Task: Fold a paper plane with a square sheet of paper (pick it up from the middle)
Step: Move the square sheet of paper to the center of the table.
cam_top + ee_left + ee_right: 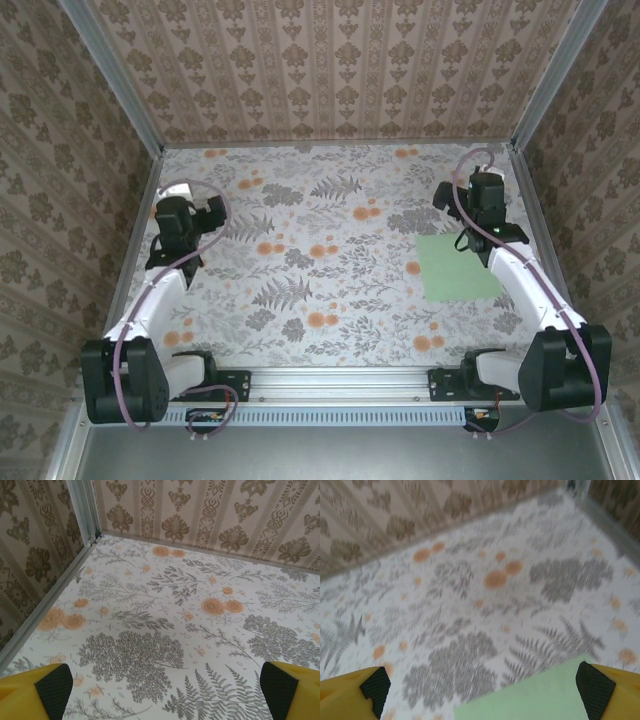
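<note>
From above, the square sheet of paper [457,267] is lying flat and unfolded at three o'clock on the floral bench [300,200], beside my outstretched right arm [525,285]. My right wrist view is catching its pale green corner below my right tool [485,685], whose jaws are spread wide. My left tool [162,682], equally spread, is hovering over bare bench at nine o'clock.

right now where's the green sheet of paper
The square sheet of paper lies flat on the tablecloth, on the right side in the top view, close beside the right arm, which crosses its far right corner.
</note>
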### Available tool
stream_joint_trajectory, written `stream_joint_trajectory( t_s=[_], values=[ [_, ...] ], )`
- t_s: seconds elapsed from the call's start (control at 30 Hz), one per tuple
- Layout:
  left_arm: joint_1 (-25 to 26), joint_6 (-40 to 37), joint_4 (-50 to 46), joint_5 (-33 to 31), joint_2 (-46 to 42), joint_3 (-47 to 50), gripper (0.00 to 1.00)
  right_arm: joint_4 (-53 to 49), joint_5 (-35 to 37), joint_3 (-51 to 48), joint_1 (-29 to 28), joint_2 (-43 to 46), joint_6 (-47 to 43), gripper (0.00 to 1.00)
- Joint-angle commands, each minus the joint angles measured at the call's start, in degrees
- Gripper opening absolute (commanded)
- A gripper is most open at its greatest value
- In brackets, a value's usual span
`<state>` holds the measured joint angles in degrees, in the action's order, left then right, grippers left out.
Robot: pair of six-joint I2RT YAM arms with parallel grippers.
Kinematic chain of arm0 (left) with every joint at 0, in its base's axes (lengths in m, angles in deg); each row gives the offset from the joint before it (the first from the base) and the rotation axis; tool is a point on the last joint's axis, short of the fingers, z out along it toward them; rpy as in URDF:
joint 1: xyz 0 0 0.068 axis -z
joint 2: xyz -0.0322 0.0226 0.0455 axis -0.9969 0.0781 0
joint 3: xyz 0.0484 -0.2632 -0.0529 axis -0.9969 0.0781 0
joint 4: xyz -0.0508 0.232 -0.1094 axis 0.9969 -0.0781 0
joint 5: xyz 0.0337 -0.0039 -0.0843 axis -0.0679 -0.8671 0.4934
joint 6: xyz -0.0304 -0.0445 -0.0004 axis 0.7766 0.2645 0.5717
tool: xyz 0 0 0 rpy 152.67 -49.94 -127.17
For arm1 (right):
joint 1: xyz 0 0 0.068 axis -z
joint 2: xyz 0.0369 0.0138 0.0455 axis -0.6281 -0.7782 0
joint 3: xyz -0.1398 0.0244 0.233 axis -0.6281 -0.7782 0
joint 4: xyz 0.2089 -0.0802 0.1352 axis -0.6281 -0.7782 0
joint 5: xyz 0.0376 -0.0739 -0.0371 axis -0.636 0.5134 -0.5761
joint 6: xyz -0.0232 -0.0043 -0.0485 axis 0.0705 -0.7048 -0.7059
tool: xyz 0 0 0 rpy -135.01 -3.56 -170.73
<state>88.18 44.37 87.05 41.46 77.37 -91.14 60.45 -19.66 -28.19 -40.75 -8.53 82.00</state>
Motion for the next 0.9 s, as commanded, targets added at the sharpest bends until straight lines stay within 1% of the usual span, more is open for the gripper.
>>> stream_joint_trajectory(
  t_s=[0.0,0.13,0.17,0.3,0.5,0.87],
  values=[
    [0.55,4.95,-10.5,-0.69,-1.36,-1.8,1.0,-15.64,-9.04,0.78,0.08,-1.9,6.4,1.0],
    [0.44,7.47,-12.15,0.48,-0.91,-2.62,1.0,-16.86,-16.97,-0.73,0.7,-5.15,10.37,1.0],
    [0.49,7.65,-12.58,0.54,-0.65,-2.94,1.0,-16.87,-17.86,-1.08,0.69,-6.0,10.89,1.0],
    [0.47,7.2,-13.01,1.47,0.22,-3.63,1.0,-15.4,-19.81,-3.12,0.7,-8.79,12.2,1.0],
    [0.44,6.78,-12.21,4.2,1.48,-3.77,1.0,-14.54,-21.38,-3.67,0.7,-14.75,12.85,1.0],
    [1.25,8.44,-8.94,7.87,4.84,-4.12,1.0,-10.11,-25.56,-4.43,0.26,-21.86,15.01,1.0]
  ],
)
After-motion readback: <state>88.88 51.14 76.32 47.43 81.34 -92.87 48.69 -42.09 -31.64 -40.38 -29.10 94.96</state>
